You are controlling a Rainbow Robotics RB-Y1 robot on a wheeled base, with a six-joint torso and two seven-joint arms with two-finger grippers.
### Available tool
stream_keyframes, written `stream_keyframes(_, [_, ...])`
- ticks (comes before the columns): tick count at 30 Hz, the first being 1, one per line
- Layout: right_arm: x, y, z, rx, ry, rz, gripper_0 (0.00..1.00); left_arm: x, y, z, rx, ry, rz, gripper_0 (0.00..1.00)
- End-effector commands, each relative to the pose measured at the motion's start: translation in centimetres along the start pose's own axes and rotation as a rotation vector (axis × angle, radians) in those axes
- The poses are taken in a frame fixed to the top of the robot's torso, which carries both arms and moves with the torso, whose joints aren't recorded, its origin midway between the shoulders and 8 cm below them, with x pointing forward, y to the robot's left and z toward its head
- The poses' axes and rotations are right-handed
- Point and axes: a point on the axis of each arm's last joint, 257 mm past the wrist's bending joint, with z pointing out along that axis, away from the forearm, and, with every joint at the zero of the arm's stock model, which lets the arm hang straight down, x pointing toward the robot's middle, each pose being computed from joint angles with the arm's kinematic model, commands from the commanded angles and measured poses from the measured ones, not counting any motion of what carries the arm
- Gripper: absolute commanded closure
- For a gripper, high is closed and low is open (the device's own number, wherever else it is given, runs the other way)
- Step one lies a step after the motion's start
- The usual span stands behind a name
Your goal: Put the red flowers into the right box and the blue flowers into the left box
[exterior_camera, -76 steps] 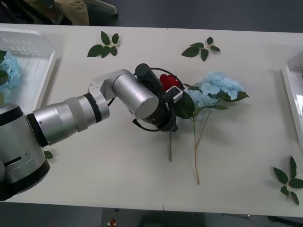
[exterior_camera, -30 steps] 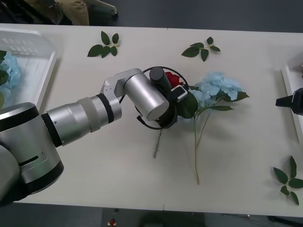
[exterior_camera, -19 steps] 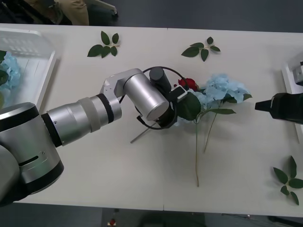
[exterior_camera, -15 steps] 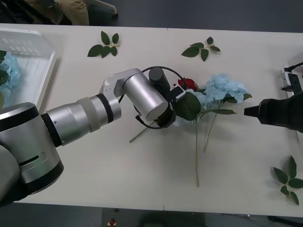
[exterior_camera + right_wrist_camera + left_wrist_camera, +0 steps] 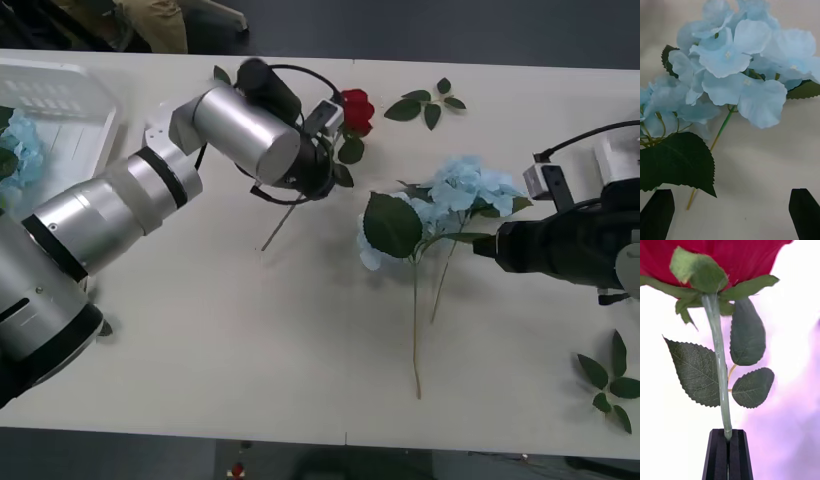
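Front view: the left claw [image 5: 322, 117] has lifted away from the tangle in mid-desk and swung toward the far side, taking 1 rose [image 5: 354, 108] with it. Half a second back that rose lay against the blue flowers [image 5: 455, 195]; now its head juts just beyond the claw and its stem trails back under the wrist, clear of the desk [image 5: 250, 350]. The right claw [image 5: 484, 246] has pushed in from the right edge and sits just beside the blue cluster, its tip at the leaves. The left box [image 5: 95, 130] lies well to the left of the left claw, with blue petals already inside at its near end. The right box [image 5: 622, 128] peeks in behind the right arm.

Right wrist view: the right claw's fingers [image 5: 657, 217] stand wide apart and empty. The blue flowers [image 5: 741, 71] lie straight ahead of them, with a big leaf [image 5: 677, 163] and a thin stem [image 5: 720, 129] nearest the gap.

Left wrist view: the left claw's fingers [image 5: 728, 455] are pressed tight on the rose's stem [image 5: 718, 363], the red head [image 5: 715, 255] straight out ahead and the leaves spread to either side.

So the 2 colours are now parted. As I judge it, the rose sits on the wrong side for its box and will need carrying across or handing over, while the right claw looks set to take a blue stem.
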Motion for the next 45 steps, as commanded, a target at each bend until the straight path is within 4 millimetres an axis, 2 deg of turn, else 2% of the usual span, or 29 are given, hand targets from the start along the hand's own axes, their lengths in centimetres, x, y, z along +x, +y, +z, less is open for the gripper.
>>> stream_keyframes(1, [-1.7,1.1,0.6,-0.015,-0.037,0.049,0.1,-5.3,-0.7,-3.4,0.081,-0.113,-0.077,1.0])
stream_keyframes(5, [-1.7,1.3,1.9,-0.004,-0.032,0.04,0.1,-8.9,-1.6,-6.6,0.166,-0.219,-0.069,1.0])
stream_keyframes(9, [-1.7,1.4,3.2,0.015,-0.034,0.014,0.1,-11.3,-3.3,-9.8,0.261,-0.337,-0.037,1.0])
stream_keyframes(12, [-1.8,1.3,3.9,0.021,-0.035,0.012,0.11,-12.0,-4.2,-11.7,0.301,-0.413,0.022,1.0])
stream_keyframes(17, [-1.8,1.0,5.0,0.029,-0.02,0.02,0.1,-13.2,-7.6,-14.8,0.383,-0.569,0.131,1.0])
stream_keyframes(21, [-1.8,0.8,5.8,0.048,-0.009,0.005,0.1,-12.9,-9.6,-16.0,0.407,-0.666,0.182,1.0])
stream_keyframes(25, [-2.0,0.8,7.0,0.054,-0.012,-0.009,0.1,-12.2,-12.5,-17.1,0.424,-0.772,0.235,1.0])
stream_keyframes(35, [-2.0,0.8,7.3,0.052,-0.011,-0.011,0.11,-12.7,-18.8,-18.9,0.505,-0.898,0.302,1.0])
stream_keyframes(40, [-2.4,0.8,7.0,0.051,-0.02,-0.014,0.11,-13.4,-19.9,-19.4,0.51,-0.926,0.303,1.0])
stream_keyframes(45, [-2.6,0.6,5.9,0.041,-0.036,-0.013,0.1,-14.2,-20.3,-20.8,0.507,-1.001,0.339,1.0])
